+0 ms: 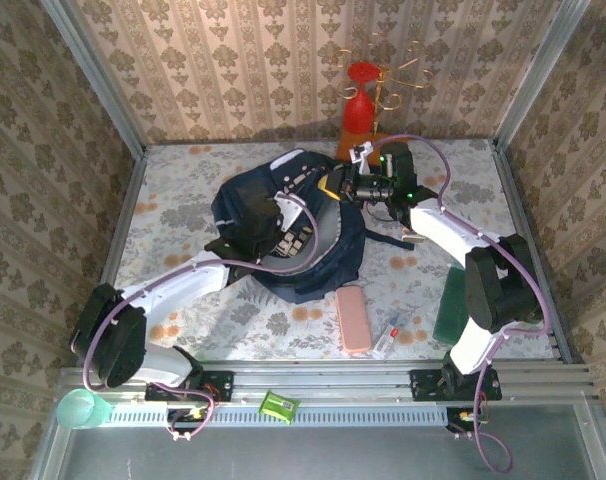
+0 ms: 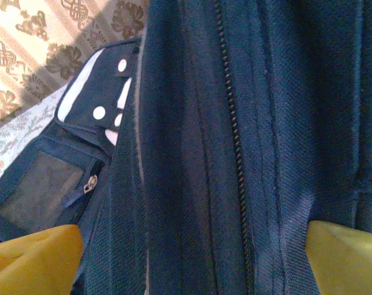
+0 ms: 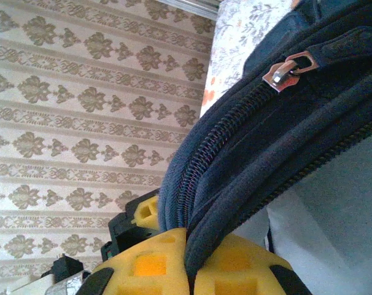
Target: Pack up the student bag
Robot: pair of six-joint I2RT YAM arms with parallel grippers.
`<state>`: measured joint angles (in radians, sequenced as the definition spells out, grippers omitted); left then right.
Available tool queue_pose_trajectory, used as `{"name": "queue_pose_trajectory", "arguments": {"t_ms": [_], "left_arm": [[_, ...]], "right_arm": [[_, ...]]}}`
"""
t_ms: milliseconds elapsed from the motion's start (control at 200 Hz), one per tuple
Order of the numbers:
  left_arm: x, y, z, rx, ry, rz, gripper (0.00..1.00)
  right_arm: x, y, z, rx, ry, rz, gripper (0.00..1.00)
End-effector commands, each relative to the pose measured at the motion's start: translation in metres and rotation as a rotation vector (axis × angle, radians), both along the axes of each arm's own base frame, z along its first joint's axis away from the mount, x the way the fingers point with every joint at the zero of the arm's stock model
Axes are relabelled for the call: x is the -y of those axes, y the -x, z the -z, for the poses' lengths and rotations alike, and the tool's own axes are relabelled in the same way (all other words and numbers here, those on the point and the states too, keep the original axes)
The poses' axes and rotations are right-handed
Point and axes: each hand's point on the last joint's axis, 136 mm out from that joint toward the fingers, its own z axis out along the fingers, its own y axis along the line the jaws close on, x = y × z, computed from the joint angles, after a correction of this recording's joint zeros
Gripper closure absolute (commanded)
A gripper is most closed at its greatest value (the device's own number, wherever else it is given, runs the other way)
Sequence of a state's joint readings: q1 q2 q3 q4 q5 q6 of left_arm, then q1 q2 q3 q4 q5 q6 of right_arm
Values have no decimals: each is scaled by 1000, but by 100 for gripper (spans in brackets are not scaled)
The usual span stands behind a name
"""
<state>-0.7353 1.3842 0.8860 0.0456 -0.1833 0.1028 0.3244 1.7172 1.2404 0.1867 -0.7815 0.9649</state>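
Overhead: student bag is lying mid-table with its main compartment gaping. Left gripper is hanging at the opening; right gripper is pinching the bag's far rim. Pink pencil case, green book and small tube are sitting outside the bag, near the front edge of the table.

Left wrist: left gripper is standing wide, yellow fingertips in both lower corners, with navy fabric and a zip track between them, unclamped. An inner pocket is showing a white-dotted navy piece; lining or item, can't tell.

Right wrist: right gripper is squeezing tight on the zippered rim, below the zipper pull.
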Motion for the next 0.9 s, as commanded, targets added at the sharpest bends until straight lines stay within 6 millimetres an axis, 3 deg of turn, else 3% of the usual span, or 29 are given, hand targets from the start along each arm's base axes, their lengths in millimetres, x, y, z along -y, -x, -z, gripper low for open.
{"name": "queue_pose_trajectory", "arguments": {"t_ms": [0, 65, 160, 330, 440, 575, 650, 750, 780, 825, 895], "left_arm": [[-15, 2, -36, 56, 122, -76, 3], [-26, 12, -52, 91, 199, -97, 3], [-18, 27, -62, 115, 268, -10, 1], [-1, 15, -35, 55, 159, 23, 0], [13, 11, -35, 54, 177, 58, 0], [4, -10, -18, 41, 74, -38, 3], [-3, -20, -10, 28, 51, -82, 17], [-6, -24, -9, 3, 102, -88, 49], [-7, -25, -9, -7, 123, -87, 61], [-9, -27, -11, -31, 163, -94, 85], [-17, -32, -13, -70, 232, -132, 97]], "right_arm": [[4, -12, -16, 91, 51, 35, 100], [5, -15, -8, 81, 76, 53, 100], [-3, -18, -6, 71, 53, 49, 100], [-20, -15, -18, 78, 26, 23, 100], [-18, -16, -19, 73, 44, 40, 100], [-21, -12, -23, 71, 19, 25, 100], [-22, -7, -25, 76, 22, 9, 100], [-14, -1, -11, 66, 89, 2, 99], [-9, 1, -4, 53, 114, 6, 94], [2, 6, 6, 48, 154, 19, 79], [26, 19, 27, 55, 297, 54, 64]]}}
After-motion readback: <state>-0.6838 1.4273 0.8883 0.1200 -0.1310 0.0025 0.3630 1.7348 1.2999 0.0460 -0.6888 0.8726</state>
